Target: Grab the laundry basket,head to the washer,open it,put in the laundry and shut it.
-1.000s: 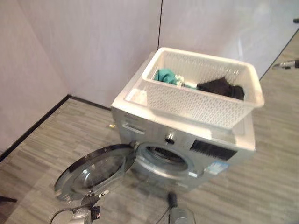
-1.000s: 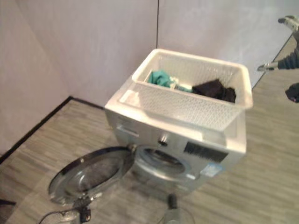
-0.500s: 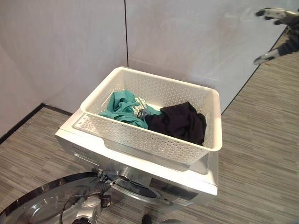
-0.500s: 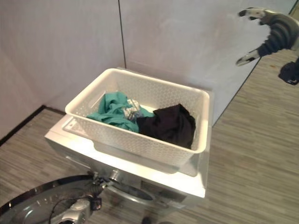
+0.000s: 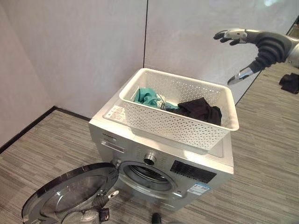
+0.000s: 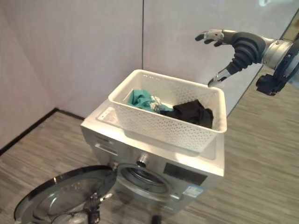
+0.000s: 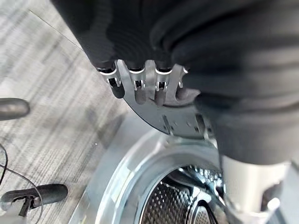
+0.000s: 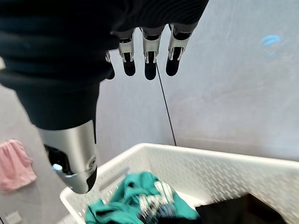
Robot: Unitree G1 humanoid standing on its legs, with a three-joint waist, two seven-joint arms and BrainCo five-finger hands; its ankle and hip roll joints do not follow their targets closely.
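A white perforated laundry basket (image 5: 177,125) sits on top of the silver washer (image 5: 161,156). Inside it lie a teal cloth (image 5: 147,97) and a black cloth (image 5: 201,108). The washer's round door (image 5: 70,191) hangs wide open to the left, low over the floor, and the drum (image 7: 180,203) shows behind it. My right hand (image 5: 261,49) hovers open in the air above the basket's far right corner, touching nothing; its wrist view looks down on the basket (image 8: 196,163). My left hand (image 7: 140,86) is low by the open door's edge, fingers straight.
White walls meet in a corner right behind the washer. A black baseboard (image 5: 28,128) runs along the left wall. A dark part of my right arm shows at the far right, and a pink cloth (image 8: 16,165) hangs off to one side.
The camera has swung about. My right hand has come in from the upper right and now hangs lower and closer over the basket. The basket and the door stay put.
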